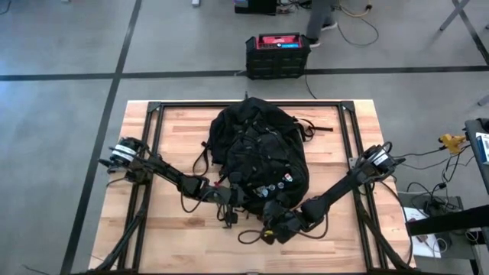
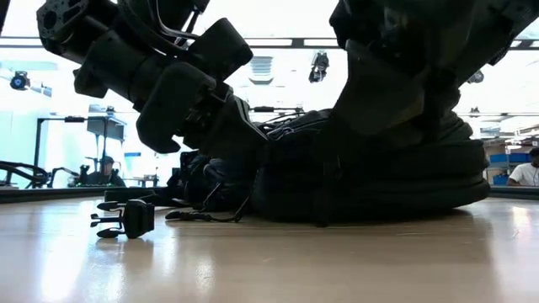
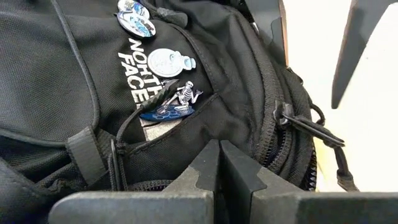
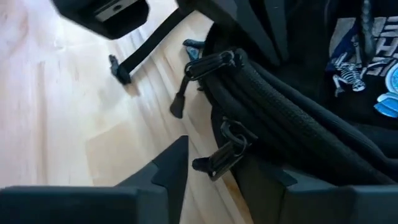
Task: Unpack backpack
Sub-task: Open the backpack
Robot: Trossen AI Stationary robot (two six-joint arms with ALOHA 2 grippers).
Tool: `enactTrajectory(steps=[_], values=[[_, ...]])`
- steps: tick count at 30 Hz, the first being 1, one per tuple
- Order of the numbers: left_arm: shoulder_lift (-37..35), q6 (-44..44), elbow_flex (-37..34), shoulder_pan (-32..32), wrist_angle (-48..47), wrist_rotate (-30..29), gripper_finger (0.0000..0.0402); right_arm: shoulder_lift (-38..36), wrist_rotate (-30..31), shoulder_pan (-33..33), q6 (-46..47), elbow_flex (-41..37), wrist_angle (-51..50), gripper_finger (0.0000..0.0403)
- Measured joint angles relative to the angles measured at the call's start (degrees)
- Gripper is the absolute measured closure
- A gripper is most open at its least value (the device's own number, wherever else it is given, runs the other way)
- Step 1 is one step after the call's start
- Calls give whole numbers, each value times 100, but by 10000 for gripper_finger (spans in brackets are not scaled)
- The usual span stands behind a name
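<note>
The black backpack point(image 1: 260, 145) lies on the wooden table, its top with small round patches point(image 3: 165, 62) toward the near edge; it also shows in the low view point(image 2: 379, 177). My left gripper point(image 3: 217, 152) is shut, its tips right at the fabric below the patches, at the backpack's near left point(image 1: 229, 202). My right gripper point(image 4: 227, 171) is open at the backpack's near end point(image 1: 276, 228). Its fingers stand on either side of a black zipper pull point(image 4: 217, 158) that hangs from the zippered edge point(image 4: 280, 118). My left gripper's shut fingertips point(image 3: 208, 162) come level at the backpack's front fabric point(image 3: 186, 134) just below the patches. I cannot tell whether they touch it or pinch any of it. My right gripper's far finger point(image 4: 283, 180) lies close under the zippered edge; I cannot tell whether it touches.
A loose strap with a buckle point(image 2: 126, 219) lies on the table near my left gripper. Black frame rails point(image 1: 157, 122) run along the table's sides. A black crate with a red top point(image 1: 276, 53) stands on the floor beyond the far edge. People sit in the room behind point(image 2: 529, 172).
</note>
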Motion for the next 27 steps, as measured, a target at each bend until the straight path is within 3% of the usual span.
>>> enactTrajectory(steps=[3,5,10,20,27], values=[[0,0,0,0,7,2,402,87,18,-41,-12,2,8,378],[-2,0,0,0,0,2,402,111,-34,-45,-55,2,-30,393],[-2,-1,7,2,-80,-3,402,-113,-274,30,144,102,-861,399],[-7,-7,-26,2,-113,-46,402,-707,-584,386,837,636,-3827,402],[-18,-4,-26,2,-152,-38,402,-1181,-808,605,1932,656,-6121,402]])
